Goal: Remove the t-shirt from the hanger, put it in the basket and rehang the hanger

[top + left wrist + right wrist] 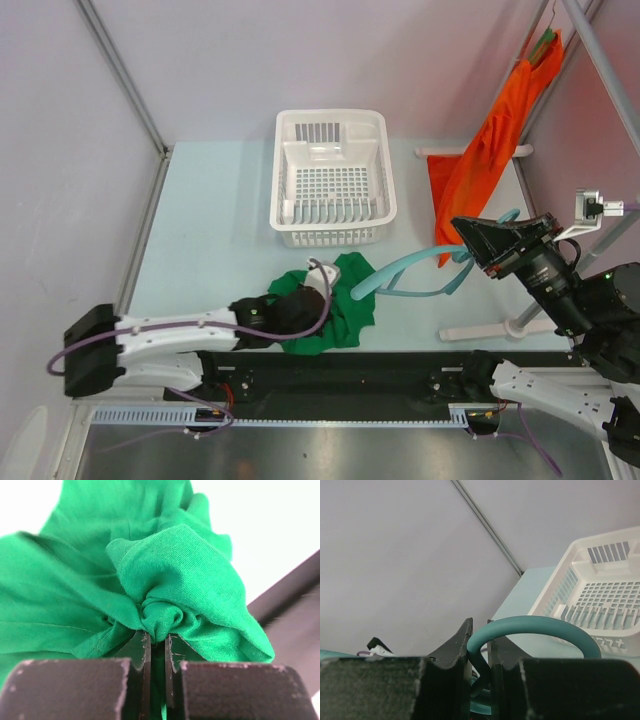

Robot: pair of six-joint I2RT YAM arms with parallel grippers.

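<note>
Cloth like this green t-shirt (338, 300) is light, limp and grippy, so it will sag and drag rather than slide. It lies crumpled on the table (220, 235) just ahead of the arm bases. The left gripper (156, 639) is pinched tight on a bunched fold of it, a sound hold, since a thick wad is less likely to slip than one layer.

The teal hanger (410, 268) is stiff and smooth. It is clamped between the fingers of the right gripper (479, 631) and held off the table. Its far end is bare and hangs in the air above the shirt.

The two are already apart. Open table lies to the left, while the white basket (335, 236) stands just behind. An orange garment (490, 150) and the rack feet (480, 331) crowd the right.
</note>
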